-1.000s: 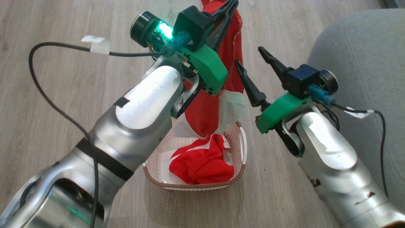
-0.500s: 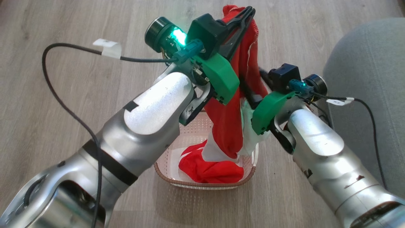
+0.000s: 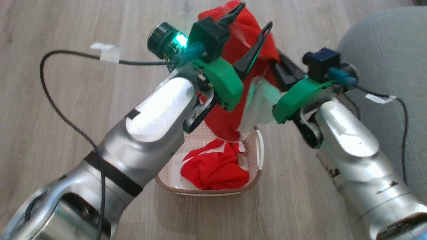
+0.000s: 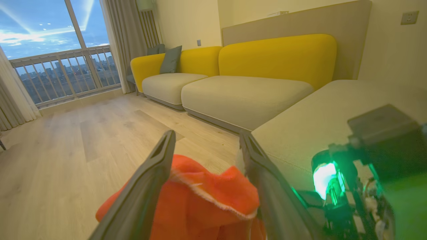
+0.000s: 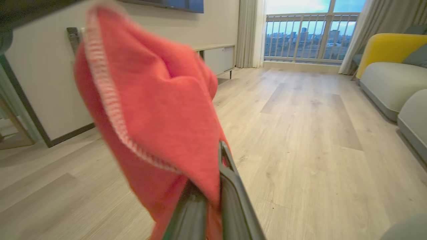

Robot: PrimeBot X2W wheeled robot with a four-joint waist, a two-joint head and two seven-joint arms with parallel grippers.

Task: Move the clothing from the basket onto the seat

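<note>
Two grippers are up over the small oval cream perforated plastic basket (image 3: 257, 156), which sits on the pale wood plank floor (image 3: 66, 110) at near centre, between the two silver arms. The bright red soft fabric clothing (image 3: 230, 113) with white patches hangs as a long column, its long axis running from the fingers at the far end down to the basket at the near end. Its lower end hangs just above the basket rim and its top edge has white stitching.

The left gripper (image 3: 255, 15) has its fingers (image 4: 156, 173) spread apart with the top of the cloth sitting loose between them, not pinched. The right gripper (image 3: 282, 61) has its fingers together, clamped on the clothing's upper fold just right of the left one.

The large grey-green upholstered seat (image 3: 383, 50) is on the right, its rounded edge just beside the right arm and apart from the basket. Wide floor stretches left and far. A black cable (image 3: 43, 86) loops out left of the left arm. The basket's brown rim is close under both forearms.
</note>
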